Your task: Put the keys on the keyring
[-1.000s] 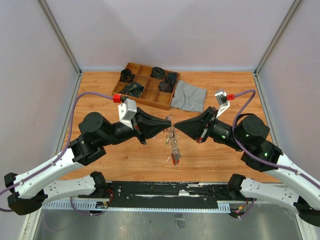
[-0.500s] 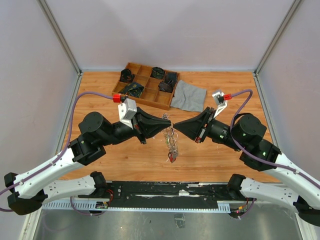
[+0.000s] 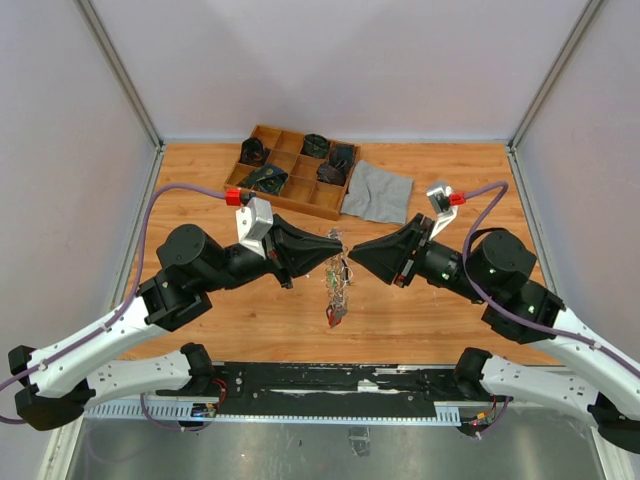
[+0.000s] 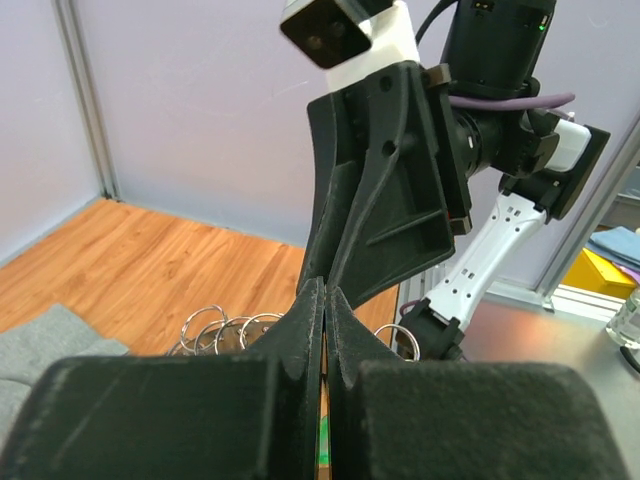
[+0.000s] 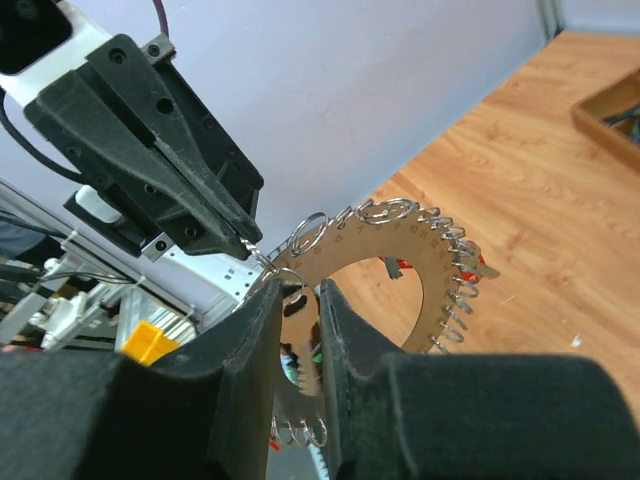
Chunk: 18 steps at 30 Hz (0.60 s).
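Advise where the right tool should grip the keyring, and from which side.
Pinch the keyring on its flat band, one pad on each face, coming edge-on from the right, as the right tool appears to now. The band offers two parallel faces; the outer rim is crowded with wire loops that would likely slip or snag.

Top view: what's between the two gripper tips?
The keyring hangs there, its top held by the left gripper only; clearest in the right wrist view.

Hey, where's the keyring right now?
In the top view the keyring is at mid-table, held between the tips of the left gripper, on the near side of the grey cloth.
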Each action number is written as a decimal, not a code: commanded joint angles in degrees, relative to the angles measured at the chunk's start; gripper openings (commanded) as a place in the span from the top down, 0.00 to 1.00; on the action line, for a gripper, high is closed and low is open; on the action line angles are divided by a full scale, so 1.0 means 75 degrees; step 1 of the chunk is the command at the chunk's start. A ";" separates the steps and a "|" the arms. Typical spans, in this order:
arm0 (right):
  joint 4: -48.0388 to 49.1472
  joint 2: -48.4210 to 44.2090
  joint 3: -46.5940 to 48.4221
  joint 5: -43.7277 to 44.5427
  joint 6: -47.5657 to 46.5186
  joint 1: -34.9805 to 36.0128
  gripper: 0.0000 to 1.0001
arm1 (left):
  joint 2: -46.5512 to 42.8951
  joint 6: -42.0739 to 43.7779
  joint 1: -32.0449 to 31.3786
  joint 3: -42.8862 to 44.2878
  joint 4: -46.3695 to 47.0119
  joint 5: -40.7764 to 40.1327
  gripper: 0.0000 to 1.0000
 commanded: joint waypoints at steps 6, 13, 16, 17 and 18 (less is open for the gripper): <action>0.0553 -0.0681 -0.0127 -0.0813 -0.3372 0.0047 0.66 | -0.0195 0.0003 -0.0066 0.0131 0.0548 0.0164 0.99; 0.0159 -0.0248 0.0391 -0.2131 -0.5379 0.0042 0.55 | -0.0136 -0.0068 -0.0062 0.0234 0.0620 0.0631 0.99; 0.0177 -0.0188 0.0436 -0.2355 -0.5682 0.0052 0.54 | -0.0118 -0.0071 -0.0065 0.0308 0.0609 0.0855 0.99; 0.0144 -0.0173 0.0452 -0.2427 -0.5734 0.0043 0.54 | -0.0121 -0.0069 -0.0065 0.0322 0.0609 0.0913 0.99; 0.0125 -0.0167 0.0489 -0.2502 -0.5769 0.0051 0.54 | -0.0131 -0.0081 -0.0066 0.0318 0.0615 0.0972 1.00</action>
